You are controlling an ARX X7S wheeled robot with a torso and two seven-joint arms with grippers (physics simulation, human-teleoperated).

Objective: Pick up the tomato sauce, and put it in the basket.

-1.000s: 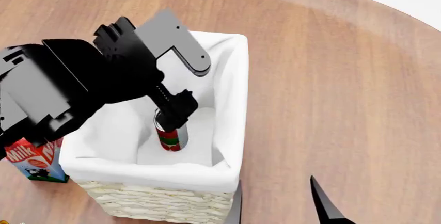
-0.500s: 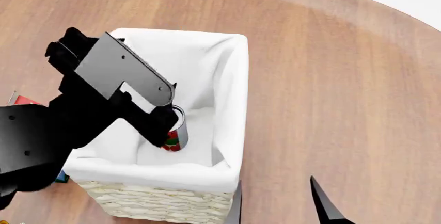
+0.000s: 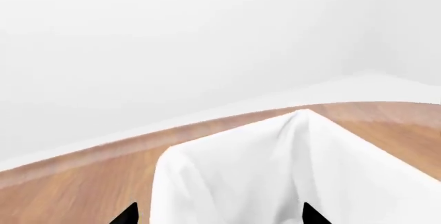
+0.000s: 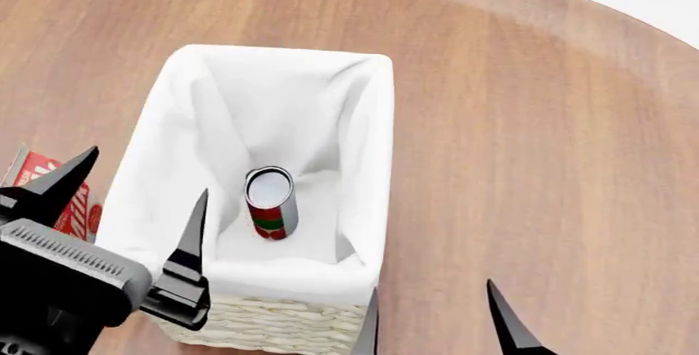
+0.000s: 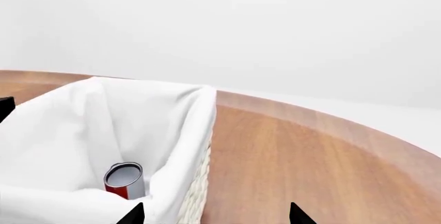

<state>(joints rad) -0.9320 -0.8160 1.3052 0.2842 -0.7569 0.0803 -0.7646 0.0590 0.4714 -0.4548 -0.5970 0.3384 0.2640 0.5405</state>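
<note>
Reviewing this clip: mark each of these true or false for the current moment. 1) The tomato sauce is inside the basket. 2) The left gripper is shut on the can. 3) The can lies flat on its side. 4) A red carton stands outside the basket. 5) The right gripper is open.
1) True: the tomato sauce sits on the white lining inside the basket.
2) False: the left gripper is open and empty, clear of the can.
3) False: it stands upright, silver top up.
4) True: a red carton stands beside the basket.
5) True: the right gripper shows spread fingertips holding nothing.
</note>
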